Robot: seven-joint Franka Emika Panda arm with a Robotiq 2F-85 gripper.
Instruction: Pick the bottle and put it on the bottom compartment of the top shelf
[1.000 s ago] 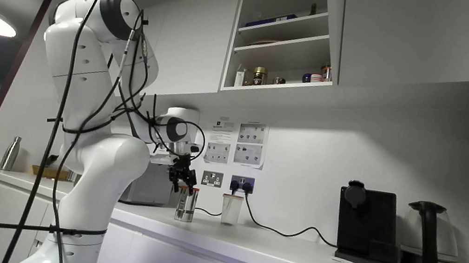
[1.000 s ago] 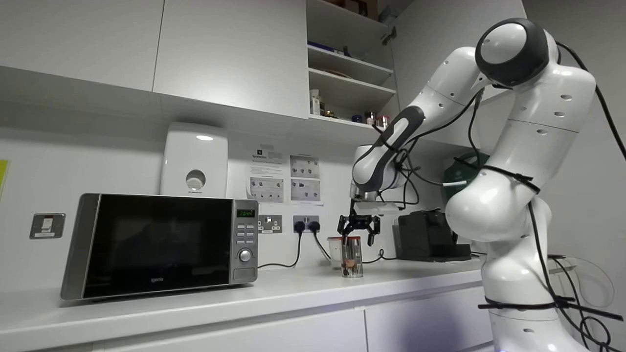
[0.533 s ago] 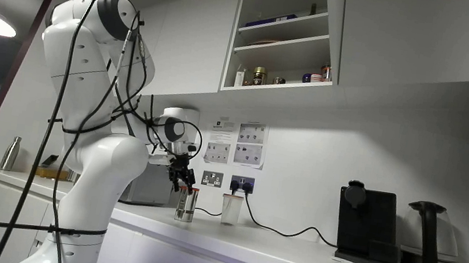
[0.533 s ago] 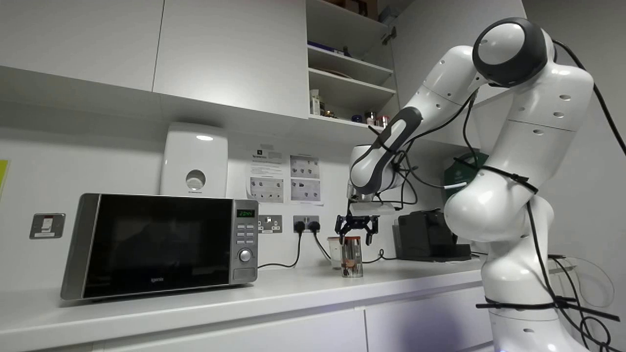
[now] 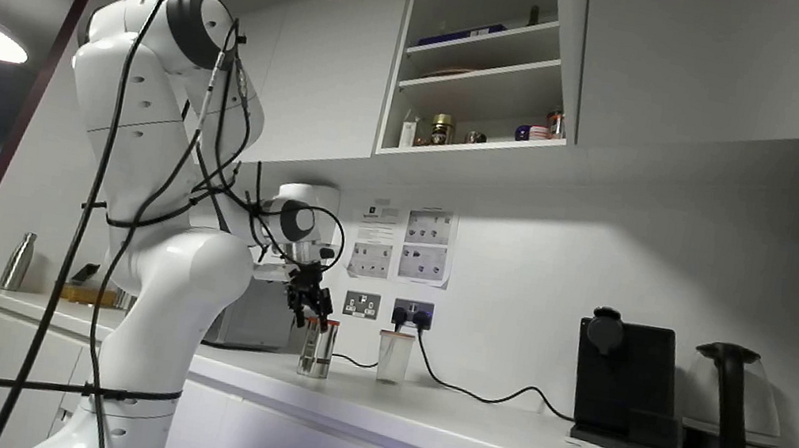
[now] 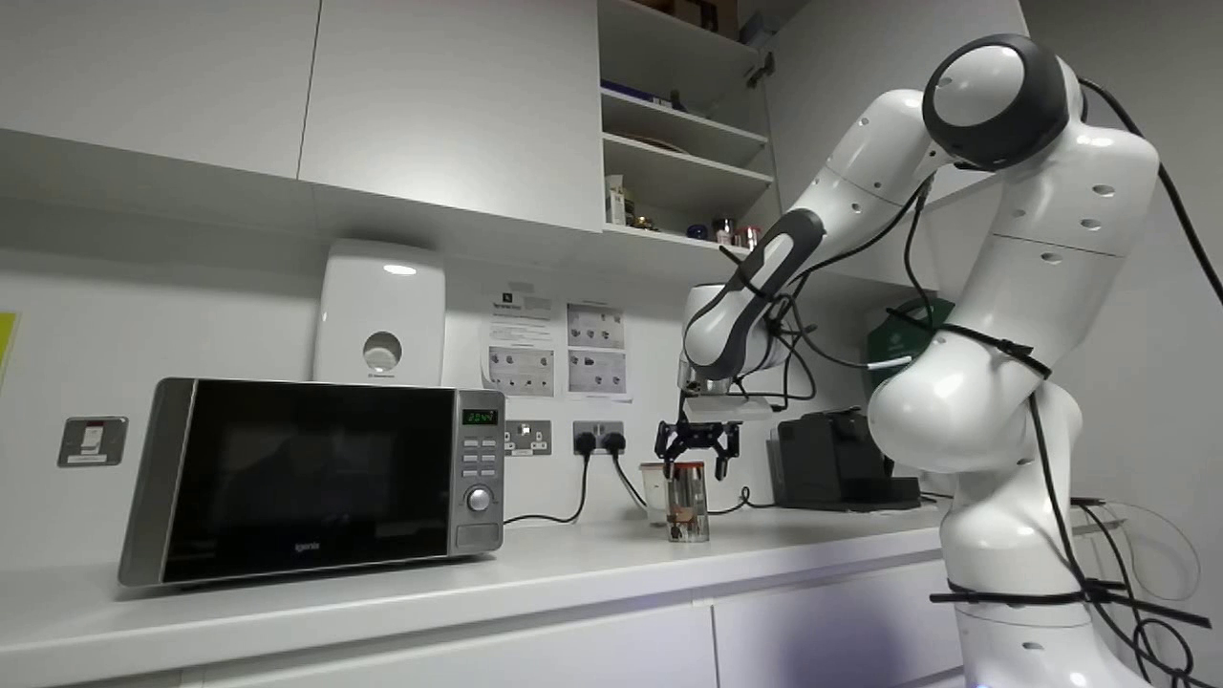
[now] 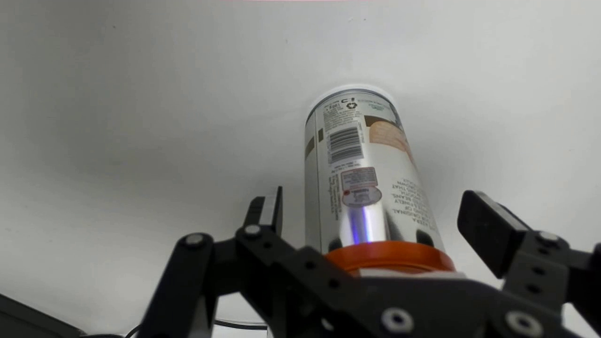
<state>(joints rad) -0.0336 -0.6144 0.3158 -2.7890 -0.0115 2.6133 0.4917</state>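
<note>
The bottle [image 7: 361, 173], a silvery can with an orange lid as I see it, stands upright on the counter [image 5: 472, 421] under my gripper [image 6: 695, 468]. Left to right in an exterior view, the microwave [image 5: 262, 318] is placed, I suppose, to be within cable reach of the sockets [image 5: 413, 309]. Next is the gripper, jaws spread wide and holding nothing; in the wrist view the fingers [image 7: 488, 230] stand on either side of the bottle, a gap showing on each. I read that as lining up before lowering for a grip around the body, below the lid. Then the bottle itself, and near it a clear tub [image 5: 393, 359] that my fingers should keep off. Above, the bottom compartment [image 5: 499, 110] has jars [image 5: 442, 131] toward both ends, so setting down there will probably need care. Farther right, the coffee machine [image 5: 626, 384] is cabled to the same sockets.

Against a second ago, the arm [image 5: 196, 268] has shifted slightly, carrying the gripper a touch toward the microwave side. From half a second ago to now I make out no movement. The bottle hasn't budged; the jaws look as wide as before.
</note>
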